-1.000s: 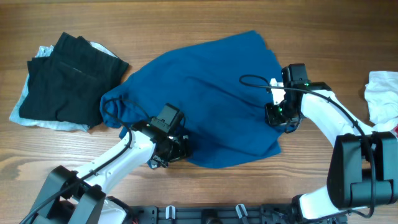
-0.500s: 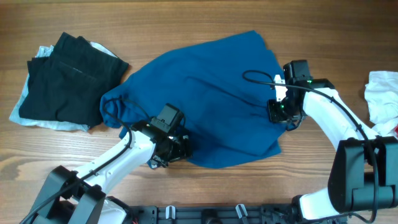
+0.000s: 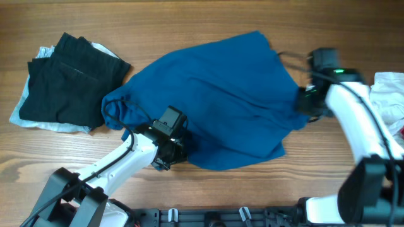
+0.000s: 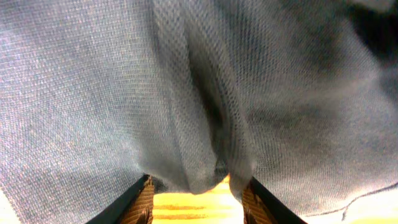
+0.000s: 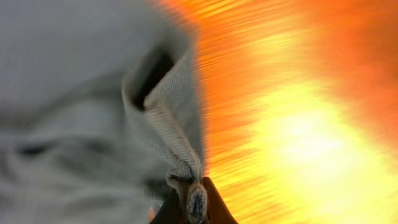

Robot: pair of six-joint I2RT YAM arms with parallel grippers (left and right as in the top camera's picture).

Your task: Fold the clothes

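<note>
The blue garment (image 3: 221, 101) lies crumpled across the middle of the table (image 3: 189, 25). Its right edge is pinched by the right gripper (image 3: 308, 104); in the wrist view a hem fold is clamped between fingertips (image 5: 198, 204) pressed together. The left gripper (image 3: 173, 151) is set at the garment's near-left edge, fingers (image 4: 140, 202) spread, a fold of cloth hanging between them. A black garment (image 3: 69, 82) lies far left on a pale blue one (image 3: 22, 116). A white garment (image 3: 388, 91) lies at the right edge.
</note>
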